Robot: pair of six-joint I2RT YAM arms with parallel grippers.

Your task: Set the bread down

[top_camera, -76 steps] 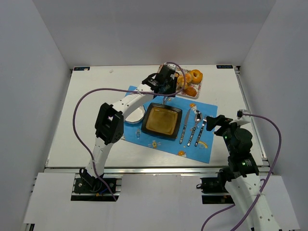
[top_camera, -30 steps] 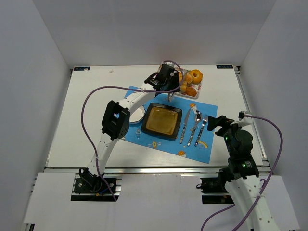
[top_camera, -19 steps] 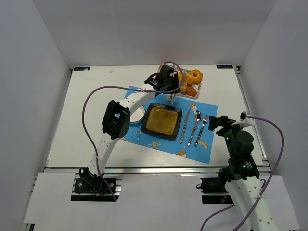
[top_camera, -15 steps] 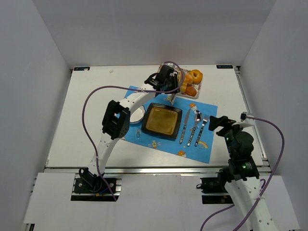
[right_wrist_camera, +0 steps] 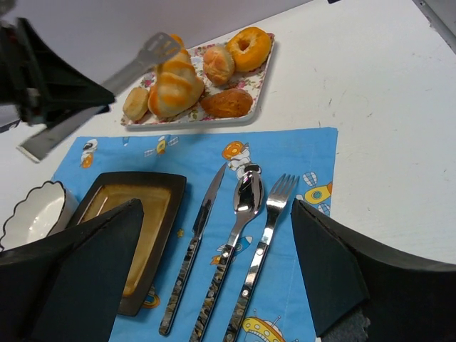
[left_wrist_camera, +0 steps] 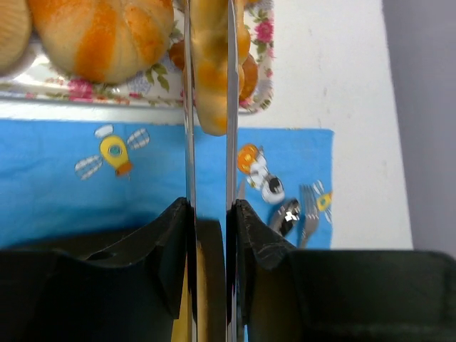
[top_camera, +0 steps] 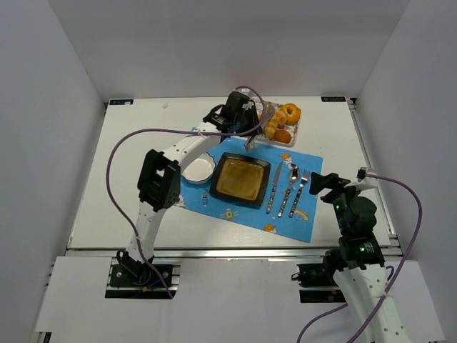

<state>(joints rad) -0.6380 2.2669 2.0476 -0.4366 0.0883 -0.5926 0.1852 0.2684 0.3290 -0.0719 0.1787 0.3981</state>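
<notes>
1. The left gripper (left_wrist_camera: 208, 28) has long shiny metal fingers, and they have just squeezed shut. They now pinch the long golden-brown ridged bread roll (left_wrist_camera: 212, 92).
2. The left arm's elbow has also swung to the left. I think the pick-up is done and the carry can start.
3. The bread hangs over the near edge of the flowery tray (left_wrist_camera: 260, 78), by the blue picture mat (left_wrist_camera: 142, 185). Its long side runs along the fingers, and one end points back at the wrist.
4. The right gripper (top_camera: 325, 182) waits well apart, jaws wide, holding nothing.
</notes>
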